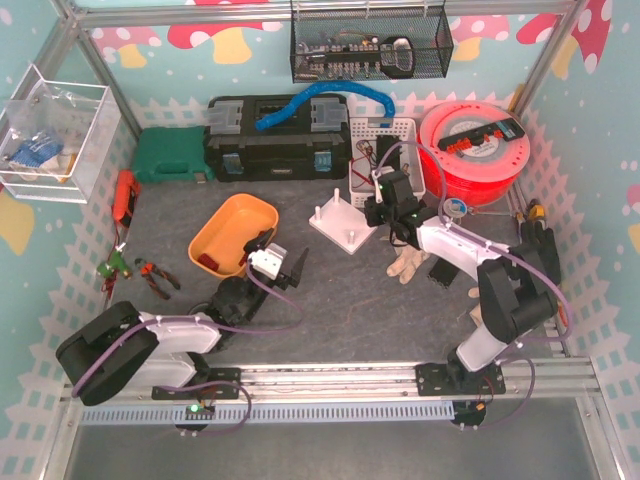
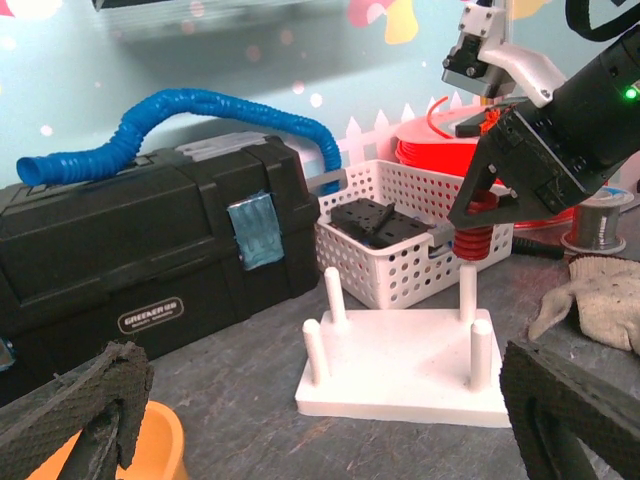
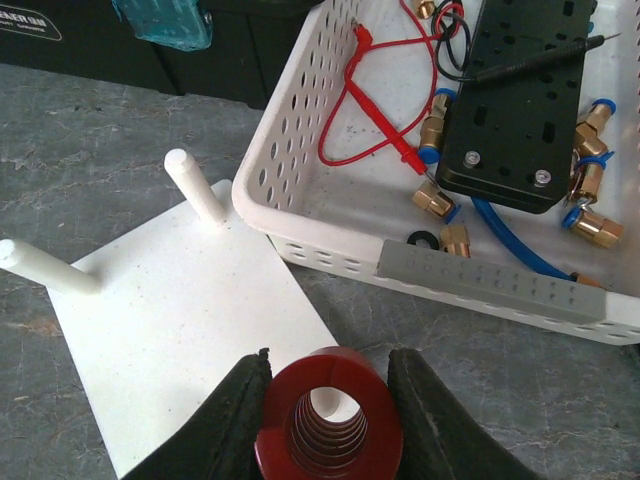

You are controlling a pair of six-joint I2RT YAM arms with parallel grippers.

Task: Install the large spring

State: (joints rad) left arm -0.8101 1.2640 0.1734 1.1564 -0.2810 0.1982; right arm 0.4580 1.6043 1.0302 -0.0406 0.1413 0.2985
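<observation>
The large spring (image 3: pixel 375 412) is a red coil, and my right gripper (image 3: pixel 328 420) is shut on its sides. In the left wrist view the spring (image 2: pixel 477 238) hangs upright with its lower end at the top of the far right peg (image 2: pixel 467 292) of the white peg plate (image 2: pixel 400 365). Something white, probably that peg's tip, shows through the coil's bore in the right wrist view. Three other pegs on the plate (image 1: pixel 340 225) stand bare. My left gripper (image 1: pixel 280 262) is held well above the table near the orange bowl, wide open and holding nothing, with one of its fingers (image 2: pixel 85 410) at the frame's lower left.
A white perforated basket (image 3: pixel 300 215) with fittings and cables stands just behind the plate. A black toolbox (image 1: pixel 275 140), a red filament spool (image 1: pixel 470 150), an orange bowl (image 1: pixel 232 235) and a glove (image 1: pixel 408 262) ring the work spot.
</observation>
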